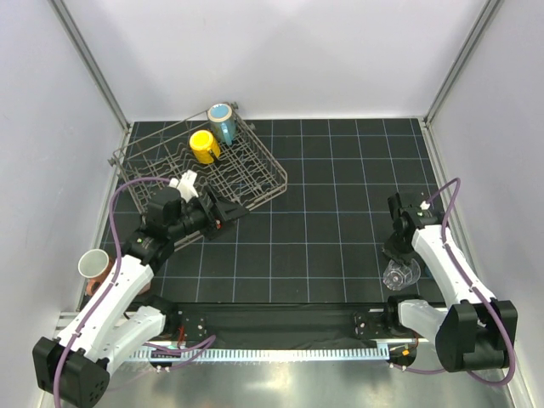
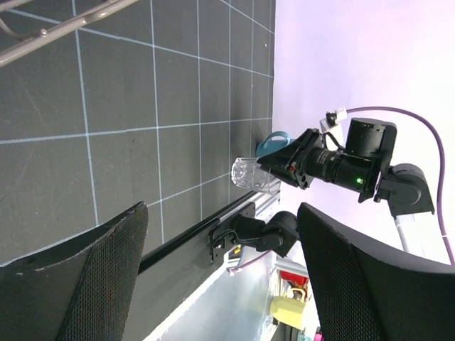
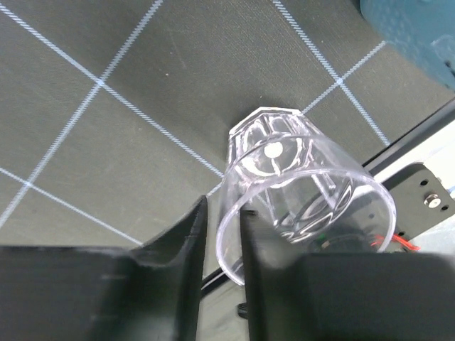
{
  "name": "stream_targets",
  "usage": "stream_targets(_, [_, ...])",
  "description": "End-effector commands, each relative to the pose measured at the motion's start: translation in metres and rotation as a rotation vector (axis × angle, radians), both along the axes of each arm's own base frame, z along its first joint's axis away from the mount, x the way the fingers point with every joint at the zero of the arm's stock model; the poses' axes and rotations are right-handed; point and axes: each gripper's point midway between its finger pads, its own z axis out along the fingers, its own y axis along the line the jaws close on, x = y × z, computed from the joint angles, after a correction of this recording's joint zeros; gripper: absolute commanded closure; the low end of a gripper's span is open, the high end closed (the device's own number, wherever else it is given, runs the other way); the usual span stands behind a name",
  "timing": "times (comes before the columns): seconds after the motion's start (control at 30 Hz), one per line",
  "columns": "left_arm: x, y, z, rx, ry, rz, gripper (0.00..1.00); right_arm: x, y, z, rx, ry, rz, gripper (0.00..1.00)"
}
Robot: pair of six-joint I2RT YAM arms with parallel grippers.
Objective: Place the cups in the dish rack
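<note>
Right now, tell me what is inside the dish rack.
At the far end of the dish rack sit a yellow cup and a light blue cup. The left arm covers its near corner; anything there is hidden.

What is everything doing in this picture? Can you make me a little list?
In dish rack: yellow cup, light blue cup
Outside rack: pink cup, clear tumbler, blue cup
Left gripper: open, empty
Right gripper: one finger on either side of the tumbler's rim
</note>
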Motion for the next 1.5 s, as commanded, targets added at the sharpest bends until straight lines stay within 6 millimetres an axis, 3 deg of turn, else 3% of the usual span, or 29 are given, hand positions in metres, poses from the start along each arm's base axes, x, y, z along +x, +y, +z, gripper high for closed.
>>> stream_targets(0.0, [0.005,-0.002,0.024,-0.021,-0.092,-0.002,0.17,0.01,-0.003,-0.004,-0.014,-0.042,0.02,0.81])
stream_targets(0.1, [0.009,0.001,0.022,-0.015,-0.087,0.024,0.17,0.013,0.003,-0.006,0.016,-0.052,0.049,0.96])
stream_targets(0.2, [0.011,0.002,0.022,-0.014,-0.087,0.039,0.17,0.03,0.019,0.009,0.074,-0.128,0.158,0.96])
stream_targets(0.3, [0.015,-0.001,0.029,-0.033,-0.109,0.033,0.17,0.056,0.038,0.047,0.106,-0.285,0.297,0.96])
stream_targets(0.4, [0.018,-0.008,0.041,-0.081,-0.139,0.009,0.15,0.077,0.087,0.099,0.294,-0.504,0.525,0.96])
stream_targets(0.47, [0.022,-0.012,0.046,-0.121,-0.13,0.008,0.11,0.084,0.13,0.138,0.482,-0.674,0.69,0.96])
stream_targets(0.53, [0.026,-0.018,0.043,-0.15,-0.099,-0.008,0.1,0.083,0.155,0.165,0.603,-0.799,0.787,0.96])
stream_targets(0.57, [0.027,-0.024,0.052,-0.203,-0.106,-0.029,0.1,0.083,0.178,0.198,0.712,-0.931,0.872,0.96])
stream_targets(0.63, [0.031,-0.03,0.057,-0.261,-0.119,-0.047,0.1,0.079,0.194,0.216,0.793,-1.02,0.914,0.96])
stream_targets(0.73, [0.035,-0.036,0.078,-0.391,-0.16,-0.061,0.09,0.077,0.219,0.263,0.91,-1.179,0.992,0.96])
stream_targets(0.87, [0.04,-0.036,0.079,-0.397,-0.162,-0.041,0.09,0.074,0.235,0.297,0.943,-1.313,1.051,0.96])
stream_targets(1.07, [0.043,-0.035,0.09,-0.448,-0.197,0.006,0.08,0.071,0.254,0.323,0.973,-1.409,1.097,0.96])
stream_targets(1.47, [0.029,-0.041,0.117,-0.559,-0.257,0.01,0.03,0.067,0.28,0.33,1.037,-1.443,1.078,0.96])
